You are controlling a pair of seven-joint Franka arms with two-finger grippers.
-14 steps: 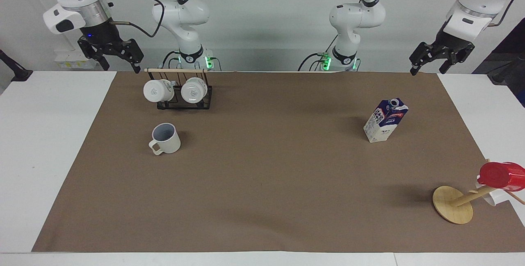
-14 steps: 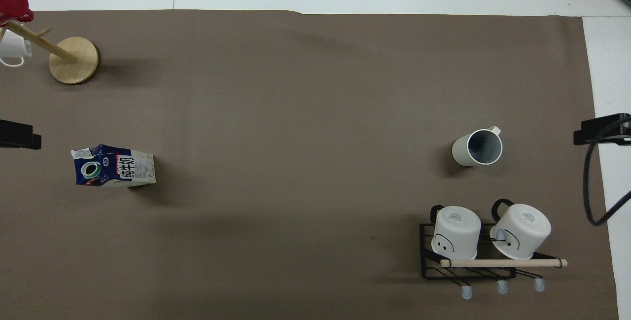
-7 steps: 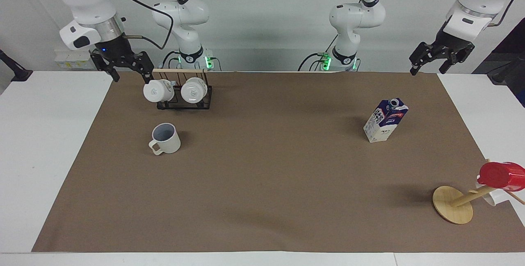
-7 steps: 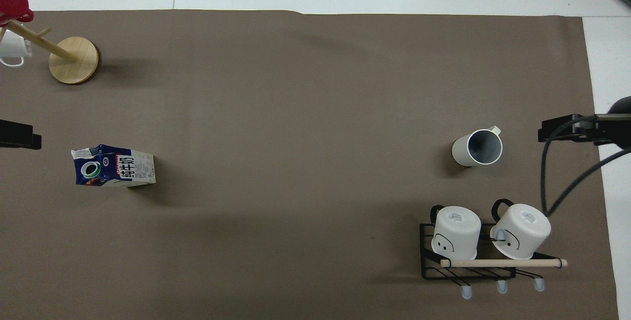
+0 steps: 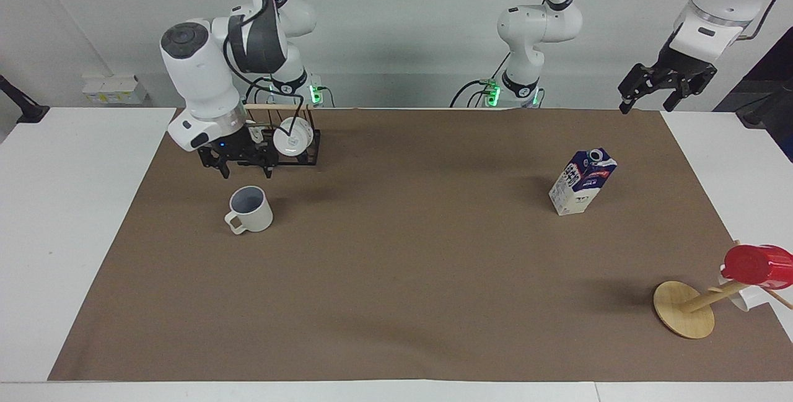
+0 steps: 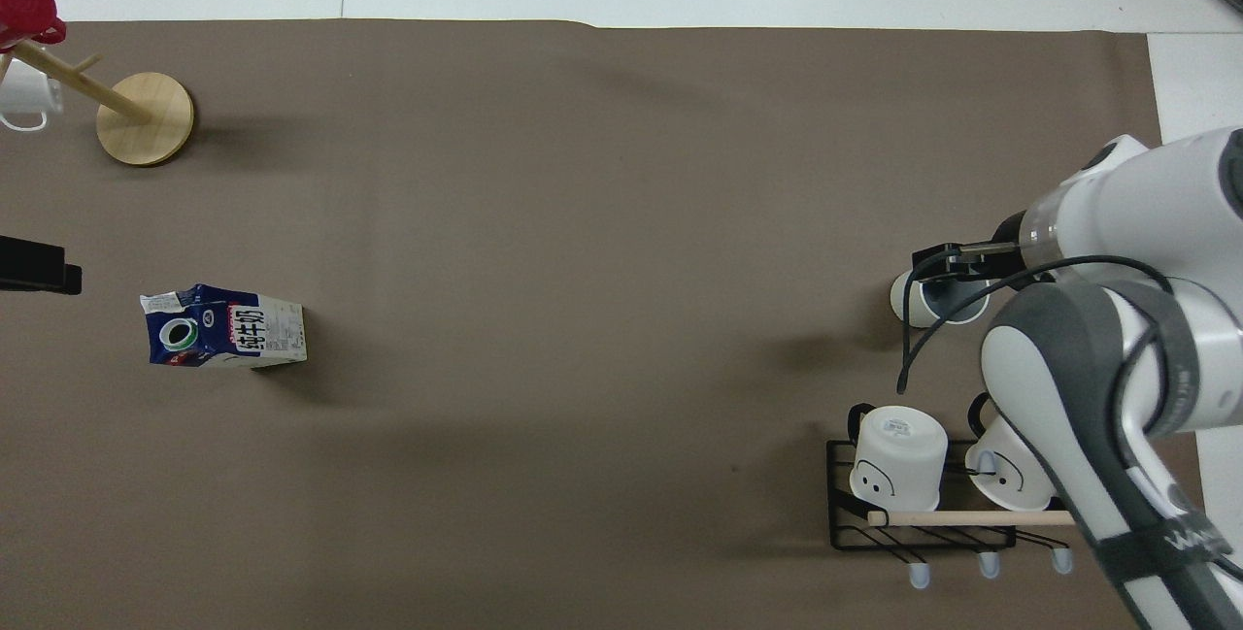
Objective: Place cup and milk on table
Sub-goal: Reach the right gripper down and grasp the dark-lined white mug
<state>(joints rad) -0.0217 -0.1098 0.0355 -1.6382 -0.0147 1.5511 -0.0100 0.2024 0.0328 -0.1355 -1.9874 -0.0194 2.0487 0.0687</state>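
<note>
since a second ago the right arm has swung in from the right arm's end of the table and dropped, so the right gripper [image 5: 243, 168] now hangs low with its fingers spread and nothing between them, just above the cream-white mug [image 5: 249, 209] and close in front of the black wire mug rack [image 5: 308, 153]; nothing else has moved. the mug stands upright on the brown paper sheet [image 5: 396, 278], handle turned away from the robots, just farther from them than the rack. the milk carton [image 5: 582, 181] stands upright toward the left arm's end, well apart from the mug, and the left gripper [image 5: 658, 90] waits high over the table [image 5: 74, 216] edge at that end, fingers spread, empty. the main risk is judged to be crowding: the wrist and its looping cable sit right against the rack, where two white mugs [image 6: 898, 456] hang on pegs under a wooden rod [image 6: 971, 517], so a careless descent or swing could snag the cable, knock a hung mug loose or shove the rack. a second risk is a finger landing on the mug's rim rather than straddling its wall, which would tip or skid it. the overhead view hides most of the mug under the gripper, so alignment cannot be confirmed there. the wooden mug tree [image 5: 684, 309] with its red cup [image 5: 757, 265] is well clear.
</note>
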